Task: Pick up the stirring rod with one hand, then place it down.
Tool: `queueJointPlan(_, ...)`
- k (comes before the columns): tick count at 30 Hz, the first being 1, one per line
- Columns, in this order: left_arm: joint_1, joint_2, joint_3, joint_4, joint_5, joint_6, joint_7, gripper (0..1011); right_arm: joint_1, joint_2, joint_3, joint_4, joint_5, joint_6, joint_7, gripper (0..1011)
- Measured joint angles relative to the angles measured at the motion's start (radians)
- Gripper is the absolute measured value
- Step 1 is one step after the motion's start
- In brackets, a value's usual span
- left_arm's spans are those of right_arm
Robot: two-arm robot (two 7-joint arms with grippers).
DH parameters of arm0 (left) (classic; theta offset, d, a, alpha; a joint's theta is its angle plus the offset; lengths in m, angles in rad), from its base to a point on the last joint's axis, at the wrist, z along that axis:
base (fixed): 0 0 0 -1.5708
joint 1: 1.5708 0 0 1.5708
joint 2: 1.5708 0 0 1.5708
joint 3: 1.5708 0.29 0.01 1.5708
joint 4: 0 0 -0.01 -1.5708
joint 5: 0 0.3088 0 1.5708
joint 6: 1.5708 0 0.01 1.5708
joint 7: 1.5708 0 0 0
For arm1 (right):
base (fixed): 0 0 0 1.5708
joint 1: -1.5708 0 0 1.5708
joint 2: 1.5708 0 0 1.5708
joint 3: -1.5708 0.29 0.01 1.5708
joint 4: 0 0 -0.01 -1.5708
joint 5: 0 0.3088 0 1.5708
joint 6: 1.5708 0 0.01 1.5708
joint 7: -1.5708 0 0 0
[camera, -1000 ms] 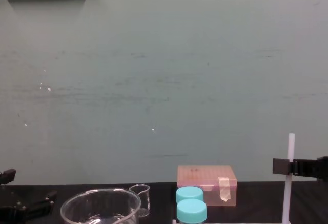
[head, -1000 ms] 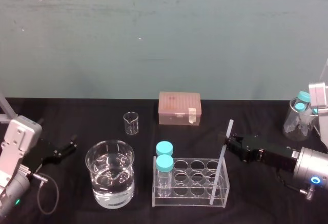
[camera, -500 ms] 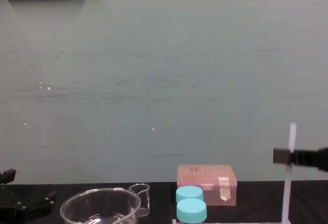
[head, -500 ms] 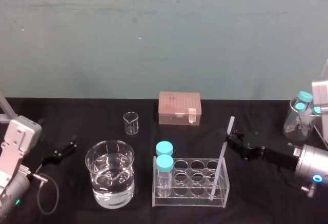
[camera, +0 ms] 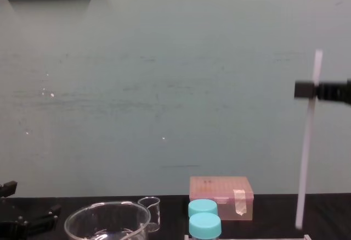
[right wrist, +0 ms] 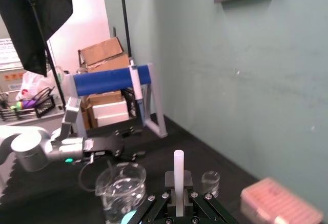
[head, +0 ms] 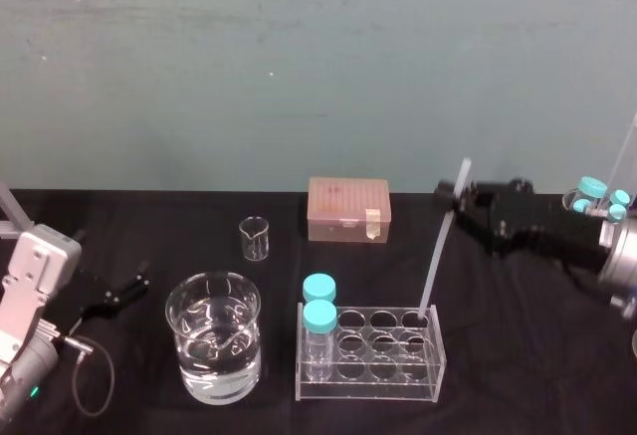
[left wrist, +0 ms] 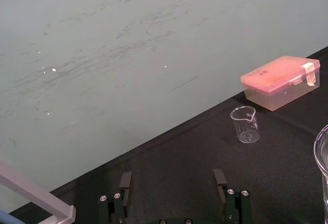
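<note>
A: Chest view: what's new?
B: Right gripper [camera: 315,90], clamped on the stirring rod [camera: 306,152], has hoisted it, tip just over the rack [head: 370,380]. Pick-up looks done; set-down remains. Left gripper [head: 127,292] idles wide, table's left.

bare counter [head: 528,355] lies right of the clear rack [head: 378,387] and between it and the pink box [head: 348,210]. two blue-capped bottles [head: 319,311] block the rack's left end, a big beaker [head: 213,360] just beside them. the stirring rod [head: 438,256], held by the right pincer [head: 460,194], hangs over its right rear.
</note>
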State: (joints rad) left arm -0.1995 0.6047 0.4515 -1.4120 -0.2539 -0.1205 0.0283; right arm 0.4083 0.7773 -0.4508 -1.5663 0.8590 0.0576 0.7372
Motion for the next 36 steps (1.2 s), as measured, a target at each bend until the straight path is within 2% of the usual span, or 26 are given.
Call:
queueJointPlan(6,0.000,0.000,0.000,0.000,0.000,0.000,0.000,1005,0.050,-0.024,0.006,0.016,-0.028,0.010,-0.032,73)
queueJointPlan(12,0.000,0.000,0.000,0.000,0.000,0.000,0.000,1005,0.110,-0.089,-0.008,0.088,-0.062,0.040,-0.092,73)
queueJointPlan(19,0.000,0.000,0.000,0.000,0.000,0.000,0.000,1005,0.142,-0.133,-0.018,0.137,-0.105,0.039,-0.118,73)
queueJointPlan(24,0.000,0.000,0.000,0.000,0.000,0.000,0.000,1005,0.144,-0.146,-0.015,0.147,-0.116,0.030,-0.119,73)
queueJointPlan(36,0.000,0.000,0.000,0.000,0.000,0.000,0.000,1005,0.143,-0.144,-0.015,0.146,-0.115,0.031,-0.119,73)
